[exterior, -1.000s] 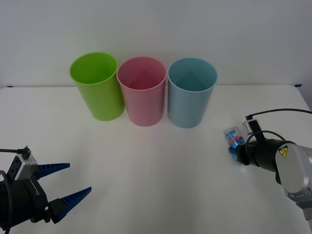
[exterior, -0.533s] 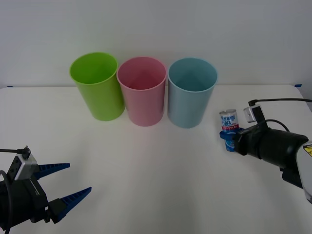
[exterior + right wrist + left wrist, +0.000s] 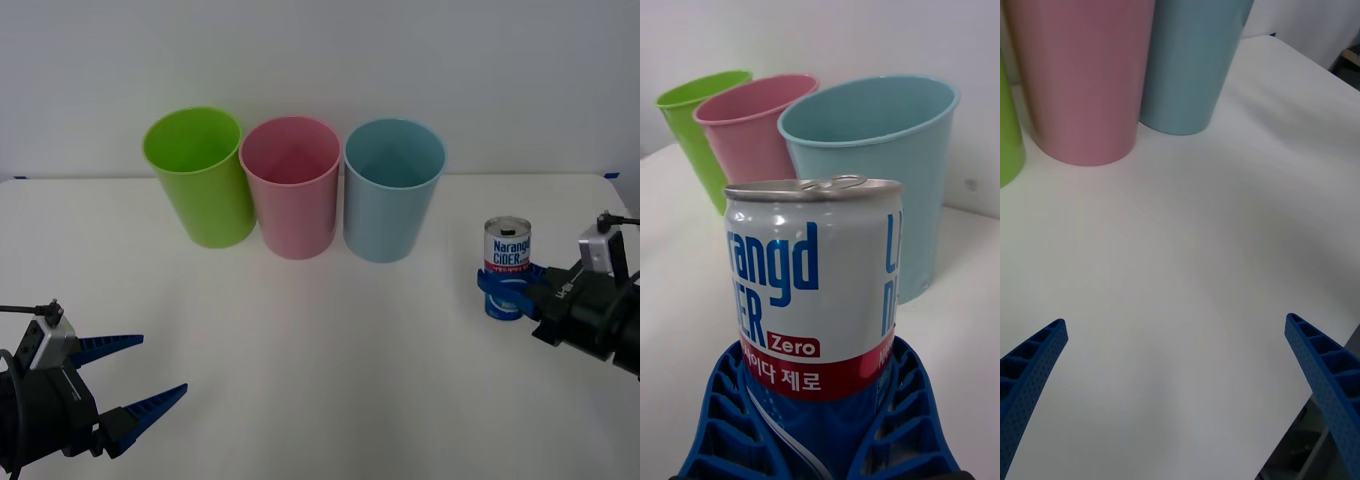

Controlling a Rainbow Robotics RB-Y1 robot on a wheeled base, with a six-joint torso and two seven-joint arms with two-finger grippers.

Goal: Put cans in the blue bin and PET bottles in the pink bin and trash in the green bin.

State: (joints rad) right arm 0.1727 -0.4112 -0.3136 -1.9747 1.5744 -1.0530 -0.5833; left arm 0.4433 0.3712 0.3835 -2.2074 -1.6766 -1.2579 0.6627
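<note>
The right gripper (image 3: 505, 292) has its blue ribbed fingers (image 3: 899, 420) closed around the lower body of the can (image 3: 508, 254), toward the right edge of the table (image 3: 320, 340). The can stands upright, long axis vertical, silver top and pull tab up, label toward the front camera. Beyond it, near the table's far edge, the blue bin (image 3: 392, 190), pink bin (image 3: 292, 185) and green bin (image 3: 200, 177) stand in a row, mouths up. The left gripper (image 3: 140, 378) waits spread wide at the near left corner. The tabletop is white; a pale wall rises behind.
</note>
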